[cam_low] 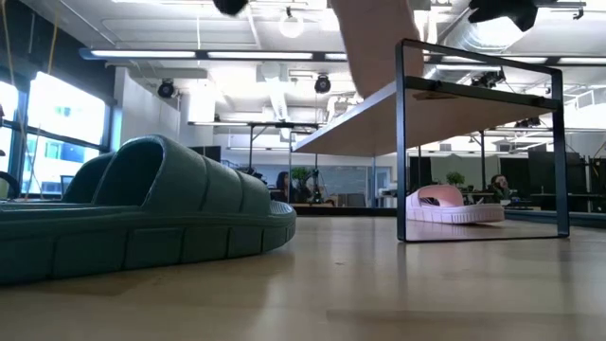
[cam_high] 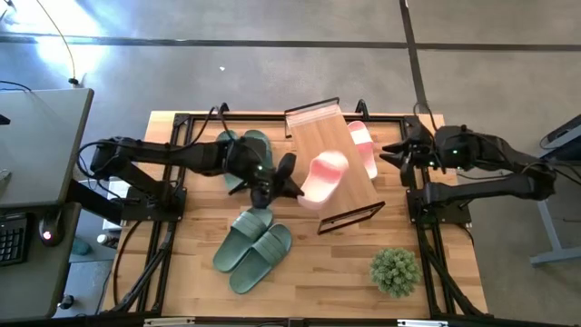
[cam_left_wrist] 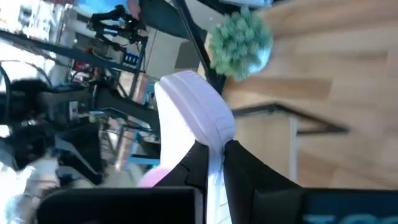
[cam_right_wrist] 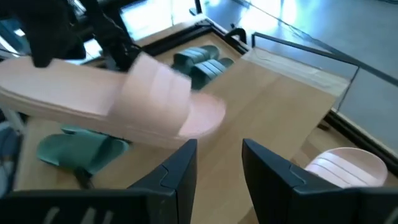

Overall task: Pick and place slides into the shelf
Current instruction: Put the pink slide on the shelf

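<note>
The left gripper is clamped on the edge of a pale pink rubbery slide, holding it in the air over the near end of the small shoe shelf with its light wooden top on a thin black metal frame. In the left wrist view the two dark fingers pinch the sandal's edge. The second pink slide lies on the big wooden tabletop at the shelf's right side, partly under its top. Two sage-green slides lie side by side in front, another green pair beneath the left arm. The right gripper waits beside the shelf, fingers apart and empty. A small green potted plant stands near the front right corner
</note>
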Controlling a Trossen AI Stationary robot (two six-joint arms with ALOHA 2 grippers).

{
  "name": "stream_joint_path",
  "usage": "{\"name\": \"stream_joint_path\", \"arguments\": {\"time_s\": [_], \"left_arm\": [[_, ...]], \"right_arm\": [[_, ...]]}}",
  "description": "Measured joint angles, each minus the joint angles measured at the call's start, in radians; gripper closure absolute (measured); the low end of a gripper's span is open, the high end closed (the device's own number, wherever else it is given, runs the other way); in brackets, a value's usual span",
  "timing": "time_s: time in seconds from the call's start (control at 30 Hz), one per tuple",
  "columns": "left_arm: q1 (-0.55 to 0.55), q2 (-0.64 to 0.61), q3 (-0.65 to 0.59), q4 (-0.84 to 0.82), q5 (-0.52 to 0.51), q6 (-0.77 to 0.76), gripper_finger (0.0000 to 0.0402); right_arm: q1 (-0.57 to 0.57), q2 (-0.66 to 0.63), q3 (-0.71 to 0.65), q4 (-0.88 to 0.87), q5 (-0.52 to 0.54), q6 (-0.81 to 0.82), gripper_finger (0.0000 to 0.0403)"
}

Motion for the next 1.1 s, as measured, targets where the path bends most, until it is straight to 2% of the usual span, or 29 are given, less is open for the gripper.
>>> {"name": "stream_joint_path", "arguments": {"time_s": [0.1, 0.23, 0.43, 0.63, 0.87, 1.1], "left_arm": [[0.027, -0.003, 0.000, 0.049, 0.010, 0.084, 0.0386], [0.079, 0.012, 0.002, 0.072, 0.132, 0.180, 0.0386], [0.127, 0.095, 0.001, 0.091, 0.217, 0.238, 0.0386], [0.134, 0.143, 0.000, 0.126, 0.230, 0.325, 0.0386], [0.135, 0.174, 0.001, 0.127, 0.231, 0.427, 0.0386], [0.135, 0.221, 0.000, 0.124, 0.195, 0.554, 0.0395]], "right_arm": [[0.000, 0.034, 0.000, 0.000, 0.023, -0.010, 0.0284], [0.000, 0.083, 0.000, 0.008, 0.029, -0.013, 0.0284], [-0.001, 0.101, -0.001, 0.025, 0.026, 0.027, 0.0284], [0.000, 0.084, -0.001, 0.016, 0.030, 0.104, 0.0284], [-0.001, 0.090, -0.001, -0.003, 0.066, 0.114, 0.0284], [0.000, 0.105, -0.001, -0.016, 0.084, 0.147, 0.0284]]}}
